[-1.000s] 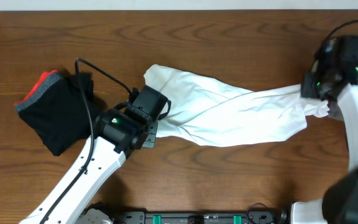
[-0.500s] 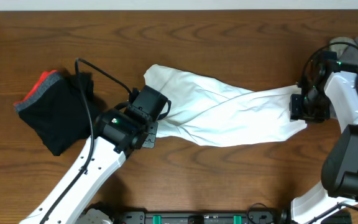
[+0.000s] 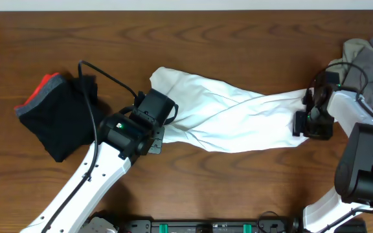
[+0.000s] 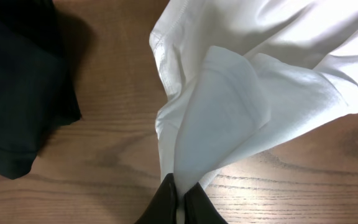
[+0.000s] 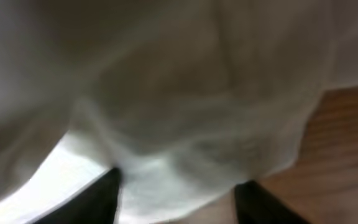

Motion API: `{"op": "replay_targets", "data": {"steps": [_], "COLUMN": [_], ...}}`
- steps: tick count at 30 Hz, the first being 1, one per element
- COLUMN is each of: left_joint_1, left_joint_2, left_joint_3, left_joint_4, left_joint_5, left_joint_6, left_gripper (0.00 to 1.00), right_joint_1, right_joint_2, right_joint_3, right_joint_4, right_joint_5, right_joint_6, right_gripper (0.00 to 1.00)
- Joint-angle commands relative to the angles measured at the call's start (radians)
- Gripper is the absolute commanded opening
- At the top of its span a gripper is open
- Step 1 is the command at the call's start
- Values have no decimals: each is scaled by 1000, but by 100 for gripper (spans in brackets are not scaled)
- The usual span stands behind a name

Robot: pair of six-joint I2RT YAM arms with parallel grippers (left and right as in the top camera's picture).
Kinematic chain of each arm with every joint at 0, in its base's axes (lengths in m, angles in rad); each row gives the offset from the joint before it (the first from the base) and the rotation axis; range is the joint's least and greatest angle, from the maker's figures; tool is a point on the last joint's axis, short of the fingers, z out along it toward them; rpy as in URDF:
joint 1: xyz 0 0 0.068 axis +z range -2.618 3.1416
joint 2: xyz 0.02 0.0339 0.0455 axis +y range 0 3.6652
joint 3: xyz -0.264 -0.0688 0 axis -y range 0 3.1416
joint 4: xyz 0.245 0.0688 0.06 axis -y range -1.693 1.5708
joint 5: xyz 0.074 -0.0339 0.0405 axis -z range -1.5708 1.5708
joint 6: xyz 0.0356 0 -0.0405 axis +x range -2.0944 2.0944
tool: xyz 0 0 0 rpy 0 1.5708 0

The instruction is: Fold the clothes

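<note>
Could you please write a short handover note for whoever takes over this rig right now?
Left gripper: shut, pinching the white T-shirt at its left end.
Right gripper: at the shirt's right end, jaws apart with fabric between them; grip unclear.
Things: the T-shirt lies stretched and twisted across the table; black garment at left, looks folded; grey garment bunched far right.
Done: no fold in the T-shirt.
Left: spread it flat, fold it, then probably the grey one.

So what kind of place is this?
Probably a robotics lab bench: two white robot arms work at a brown wooden table, handling a crumpled white T-shirt near folded black clothing.
</note>
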Motion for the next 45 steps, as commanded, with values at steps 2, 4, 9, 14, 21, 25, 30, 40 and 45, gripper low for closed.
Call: {"op": "replay_targets", "data": {"steps": [2, 4, 9, 14, 21, 25, 30, 40, 45], "left_joint_1": [2, 2, 2, 2, 3, 3, 3, 3, 3], "left_joint_2": [-13, -13, -16, -43, -155, -233, -332, -485, -449], "left_joint_3": [16, 16, 17, 21, 89, 176, 315, 434, 433], "left_joint_4": [-2, 0, 24, 67, 171, 196, 197, 197, 200], "left_joint_5": [-20, -20, -20, -20, -21, -61, -87, -87, -87], "left_joint_6": [2, 2, 19, 21, 67, 82, 105, 109, 136], "left_gripper": [6, 6, 6, 6, 6, 6, 6, 6, 6], "right_joint_1": [-8, -8, -9, -21, -37, -37, -46, -90, -96], "right_joint_2": [10, 4, -46, -142, -284, -342, -417, -557, -529], "right_joint_3": [-27, -24, 52, 230, 475, 598, 751, 981, 989], "right_joint_4": [18, 2, -150, -352, -480, -549, -614, -676, -669], "right_joint_5": [-65, -84, -172, -173, -172, -165, -161, -90, -86], "right_joint_6": [17, 17, 17, -8, -28, -37, -35, 11, 10], "right_gripper": [3, 1, 1, 1, 1, 1, 1, 1, 1]}}
